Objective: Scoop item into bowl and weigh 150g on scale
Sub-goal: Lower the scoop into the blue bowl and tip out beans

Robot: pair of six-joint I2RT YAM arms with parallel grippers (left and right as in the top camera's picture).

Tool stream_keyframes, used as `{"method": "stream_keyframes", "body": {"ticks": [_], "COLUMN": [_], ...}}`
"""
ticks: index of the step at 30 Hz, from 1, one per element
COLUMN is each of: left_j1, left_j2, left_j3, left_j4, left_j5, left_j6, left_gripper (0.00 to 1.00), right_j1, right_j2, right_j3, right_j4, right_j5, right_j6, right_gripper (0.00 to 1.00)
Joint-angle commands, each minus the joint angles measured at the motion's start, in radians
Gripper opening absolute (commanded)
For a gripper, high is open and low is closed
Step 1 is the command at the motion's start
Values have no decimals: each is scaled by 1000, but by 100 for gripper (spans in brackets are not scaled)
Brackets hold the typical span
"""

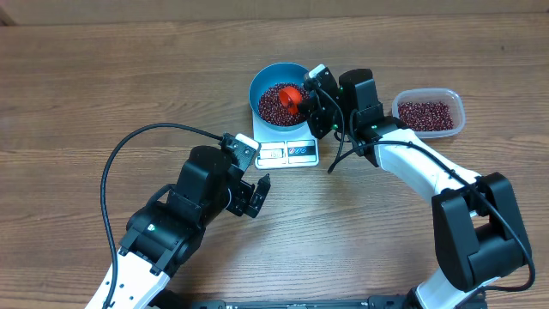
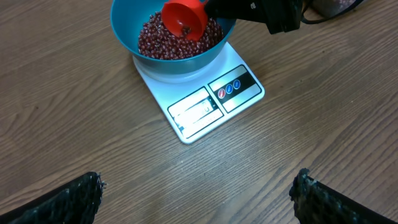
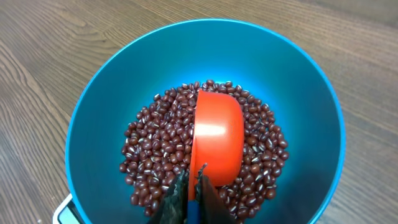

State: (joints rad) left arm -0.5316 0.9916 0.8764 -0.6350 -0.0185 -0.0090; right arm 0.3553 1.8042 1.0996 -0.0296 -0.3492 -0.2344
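wooden table (image 1: 103,77): right gripper (image 3: 194,190) holds red scoop (image 3: 217,137) over beans (image 3: 155,149) in bowl (image 3: 99,106).

White arm links (image 1: 420,167), black joints (image 1: 202,184), black cables (image 1: 104,180), textured black left pincer fingers (image 2: 71,199).

No word, brand or number readable anywhere. On the scale (image 2: 205,102), only a pale display window (image 2: 194,111) with faint grey marks, too washed out to tell as digits. Just beside it, a dark panel (image 2: 246,81) with three small round signs (image 2: 229,88) in a row: one red and white, two blue. Too small to make out any symbol inside them. Same in the overhead view: display and signs visible, but not legible.
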Motion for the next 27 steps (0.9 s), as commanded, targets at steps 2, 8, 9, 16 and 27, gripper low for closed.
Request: {"method": "stream_keyframes", "body": {"ticks": [2,8,9,16,27], "left_j1": [-6,-6,-6,-6,-6], "left_j2": [2,2,2,2,2], "left_j3": [0,0,0,0,0], "left_j4": [3,3,3,3,3], "left_j5": [11,11,11,11,11], "left_j6": [-16,-16,-16,-16,-16], "left_gripper": [99,100,100,100,99], "right_j1": [5,5,5,5,5], "right_j2": [5,5,5,5,5], "right_j3": [26,26,26,26,26], "right_j4": [8,42,58,157,83], "right_j5": [16,4,-1,-3,20], "right_j6": [-63,-62,-62,-71,-169], "right_gripper": [4,4,4,4,4]}}
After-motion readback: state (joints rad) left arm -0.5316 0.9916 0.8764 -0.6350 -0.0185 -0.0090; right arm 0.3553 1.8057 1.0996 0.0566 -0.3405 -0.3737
